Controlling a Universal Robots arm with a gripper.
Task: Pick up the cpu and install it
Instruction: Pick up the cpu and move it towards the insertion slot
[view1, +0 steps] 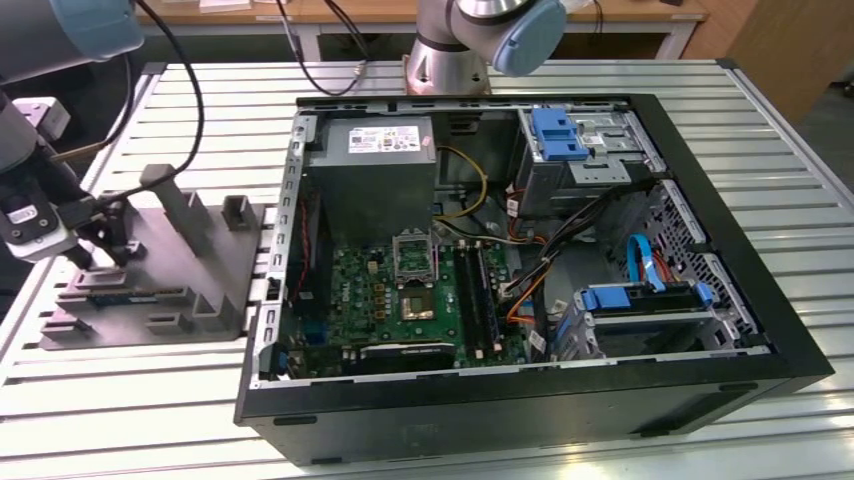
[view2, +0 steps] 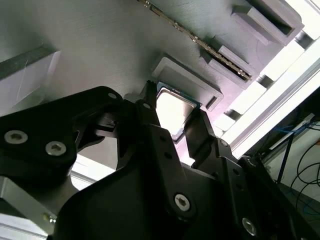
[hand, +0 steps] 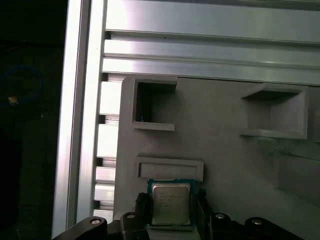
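Cpu: small thin square chip, silvery-grey metal lid w/ paler border, greenish rim. Faint print on lid, too small to read. Sits between fingers of gripper, which pinch it on two opposite sides, just above grey fixture.

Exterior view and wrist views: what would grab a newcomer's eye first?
The black computer case lying open on the slatted table, green motherboard exposed, dominates the exterior view. At that view's left, the claw hangs over a grey fixture; in both wrist views it straddles the small silvery cpu.
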